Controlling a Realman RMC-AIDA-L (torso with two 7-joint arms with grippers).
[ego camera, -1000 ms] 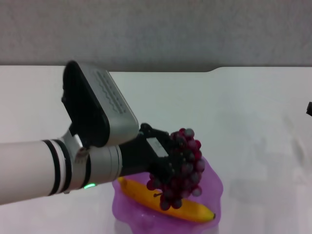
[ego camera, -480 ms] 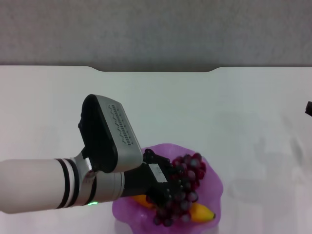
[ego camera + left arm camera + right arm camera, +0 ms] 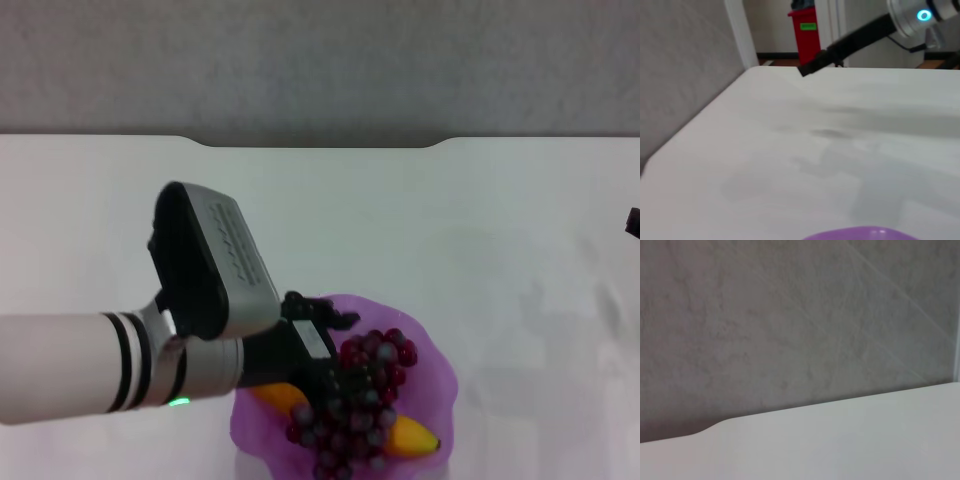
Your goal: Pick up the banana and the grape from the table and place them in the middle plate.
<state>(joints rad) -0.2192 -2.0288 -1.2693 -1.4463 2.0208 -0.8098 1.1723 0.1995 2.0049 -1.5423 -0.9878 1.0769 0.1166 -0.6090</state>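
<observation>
You have the middle plate (image 3: 438, 392), a translucent purple dish with a wavy rim, sitting on the white table (image 3: 500, 240) at the near edge of your head view; a sliver of its rim also shows in the left wrist view. The banana (image 3: 410, 438), orange-yellow with a dark tip, lies across the plate, its middle hidden from you. The grape (image 3: 360, 400), a dark red-purple bunch with a greyish bloom, lies over the banana inside the plate.
</observation>
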